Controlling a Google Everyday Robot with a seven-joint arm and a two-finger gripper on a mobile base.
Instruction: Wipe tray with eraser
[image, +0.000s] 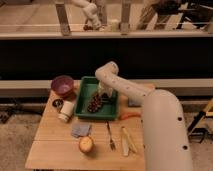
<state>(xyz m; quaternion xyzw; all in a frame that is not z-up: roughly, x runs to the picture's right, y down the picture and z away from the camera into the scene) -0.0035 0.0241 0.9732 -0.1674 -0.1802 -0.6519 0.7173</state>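
Note:
The green tray (83, 95) sits at the back middle of the wooden table. A brown speckled heap (94, 103) lies in its centre. My gripper (105, 95) reaches down into the right half of the tray, just right of the heap and close to the tray floor. A dark bit shows at the gripper's tip, but I cannot tell it apart as the eraser. The white arm (150, 110) comes in from the right.
A purple bowl (62, 85) stands left of the tray, with a white cup (66, 110) and a small dark round object (57, 103) below it. In front lie a grey-blue cloth (81, 130), an orange fruit (86, 145), a fork (110, 136), a carrot (129, 116) and a pale yellow strip (127, 141).

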